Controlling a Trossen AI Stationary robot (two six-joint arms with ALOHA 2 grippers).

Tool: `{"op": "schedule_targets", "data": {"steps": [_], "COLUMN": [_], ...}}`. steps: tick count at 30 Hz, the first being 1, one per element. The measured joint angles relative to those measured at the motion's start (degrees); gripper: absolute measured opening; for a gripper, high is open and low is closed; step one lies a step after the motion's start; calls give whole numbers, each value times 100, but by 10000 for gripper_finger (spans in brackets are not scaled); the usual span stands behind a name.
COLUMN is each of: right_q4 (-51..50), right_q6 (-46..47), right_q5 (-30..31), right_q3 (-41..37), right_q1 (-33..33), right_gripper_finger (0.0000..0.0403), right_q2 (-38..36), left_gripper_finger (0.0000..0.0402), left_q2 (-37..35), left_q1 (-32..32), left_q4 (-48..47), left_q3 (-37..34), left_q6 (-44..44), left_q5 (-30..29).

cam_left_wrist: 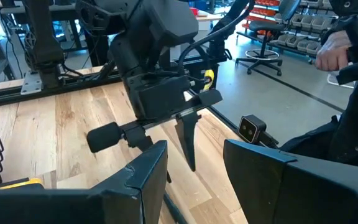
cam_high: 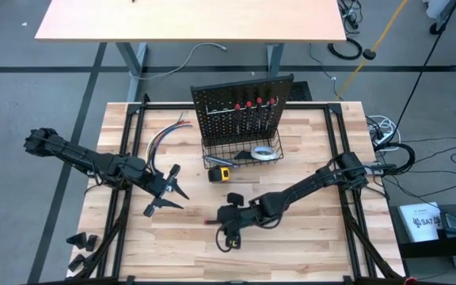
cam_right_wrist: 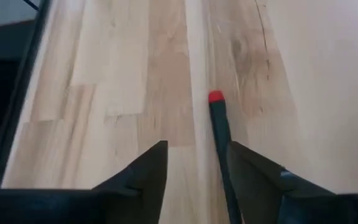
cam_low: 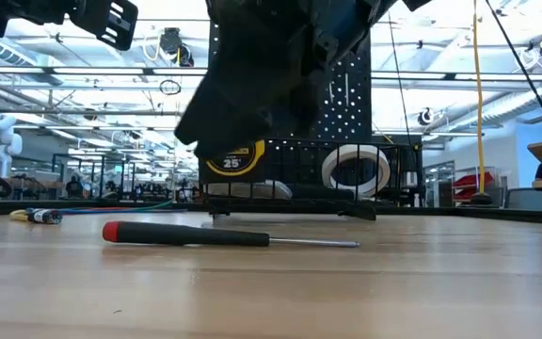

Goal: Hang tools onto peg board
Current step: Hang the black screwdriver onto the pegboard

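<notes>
The black peg board [cam_high: 244, 107] stands at the table's far middle with several red-ended screwdrivers [cam_high: 252, 105] hanging on it. Its wire basket [cam_high: 212, 154] holds the white tape roll [cam_high: 266, 152] and the utility knife [cam_high: 244, 156]. The yellow-black tape measure [cam_high: 220, 174] lies on the table at the basket's near edge. One screwdriver [cam_low: 224, 237] lies flat on the table, red end [cam_right_wrist: 215, 96] away from my right gripper. My right gripper [cam_right_wrist: 197, 168] is open just above it, fingers on either side of the handle [cam_right_wrist: 224, 149]. My left gripper [cam_high: 167, 192] is open and empty, to the left.
A bundle of coloured cables [cam_high: 165, 136] lies left of the peg board. Black frame rails [cam_high: 129, 150] run along the table's left and right sides. Bare wood lies near the table's front edge [cam_high: 291, 253]. A person sits beyond the table in the left wrist view [cam_left_wrist: 353, 93].
</notes>
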Motion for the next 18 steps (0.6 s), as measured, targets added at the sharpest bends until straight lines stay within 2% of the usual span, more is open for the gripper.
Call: {"op": "schedule_targets", "data": {"steps": [5,10,13,16,18], "right_q4": [221,1017,1164,853,628], "right_q6": [-187,-385,-401,-270,-163], "right_q5": [260,256,278,262,263], "right_q3": [0,0,17,43,52], "right_q1": [-11,-56,-59,-61,-63], "right_gripper_finger": [172,173,168,137,99], "right_q2": [226,804,1077,1219,1233], "left_gripper_finger": [165,165,165,165,165], "left_q2": [0,0,0,0,0], "left_q1": [0,0,0,0,0], "left_q4": [4,6,9,7,4], "left_q3": [0,0,0,0,0], "left_q6": [-2,-17,-26,-31,-29], "left_q5": [0,0,0,0,0]}}
